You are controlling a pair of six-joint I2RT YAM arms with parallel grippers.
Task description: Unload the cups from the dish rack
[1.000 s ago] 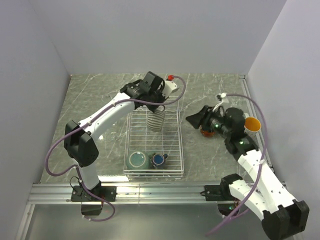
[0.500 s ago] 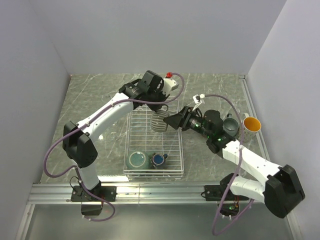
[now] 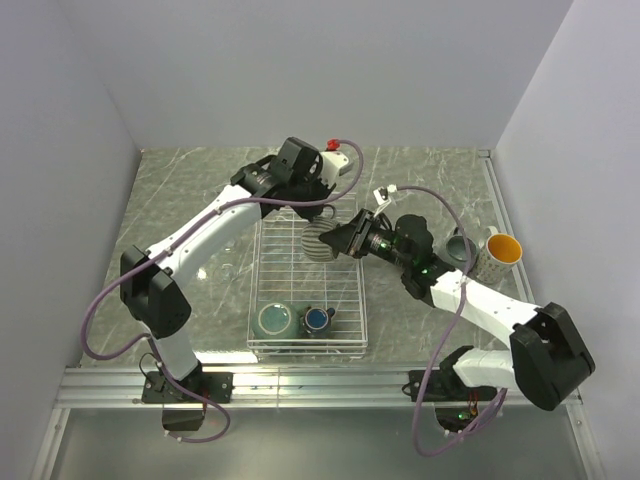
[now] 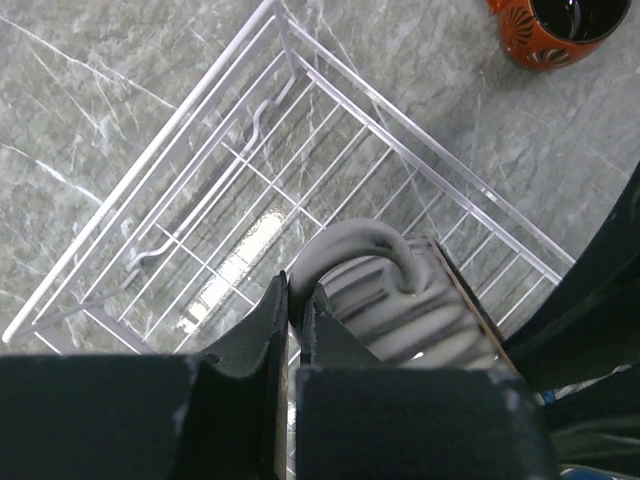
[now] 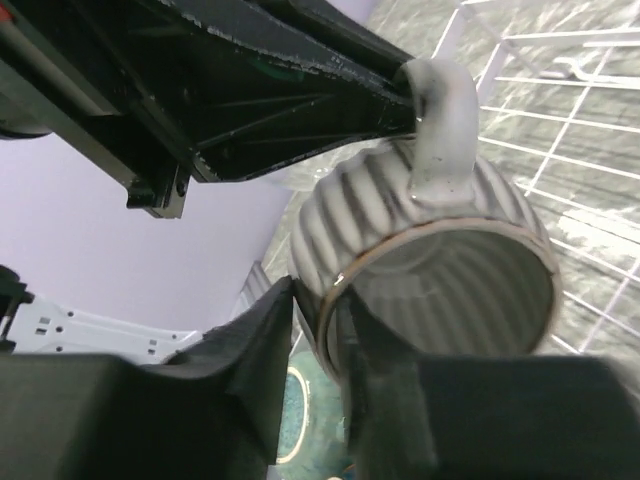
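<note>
Note ribbed cup [image 3: 313,243] tipped sideways above far half of rack [image 3: 305,285]. Left gripper [image 3: 318,222] clamped tight on its handle, from rack's far-left side. Right gripper [image 3: 335,240] in from rack's right, jaws astride the cup's rim: one finger inside the mouth, one outside, closed onto the wall. At rack's near end: teal mug [image 3: 275,320], blue cup [image 3: 319,319]. Right of rack, on table: grey mug [image 3: 460,247], white mug [image 3: 502,250].

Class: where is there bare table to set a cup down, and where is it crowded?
Bare: table left of the rack, and the far strip by the back wall. Crowded: right of the rack, with the grey mug and white mug; and the rack's far end, where the left hand and right hand grip the ribbed cup.
</note>
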